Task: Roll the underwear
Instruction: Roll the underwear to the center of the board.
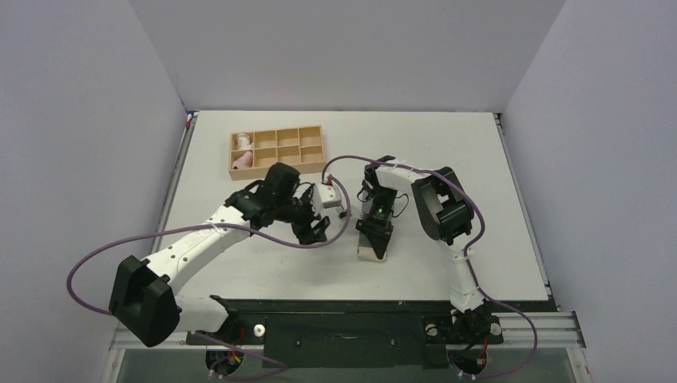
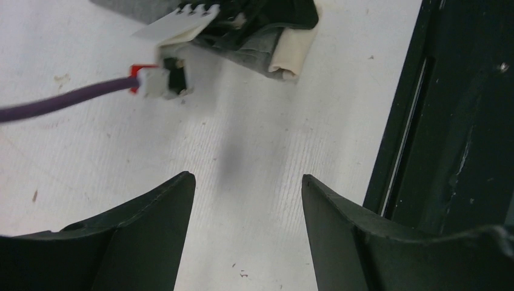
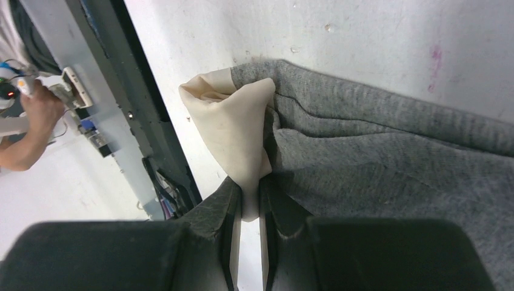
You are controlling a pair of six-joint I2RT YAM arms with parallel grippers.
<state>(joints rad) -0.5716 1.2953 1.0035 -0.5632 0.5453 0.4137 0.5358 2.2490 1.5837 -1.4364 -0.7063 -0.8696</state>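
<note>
Right fingers pinch only the beige strip of the underwear, left fingers gape empty, so the roll could slip loose.

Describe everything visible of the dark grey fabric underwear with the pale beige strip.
The dark grey underwear, a soft heathered knit, lies bunched and creased in a narrow bundle on the white table, toward the near edge between the two arms. The pale beige strip along one end is folded over into a peak. The right gripper is shut on that strip, pinching it. Nothing else is seen touching the garment.
</note>
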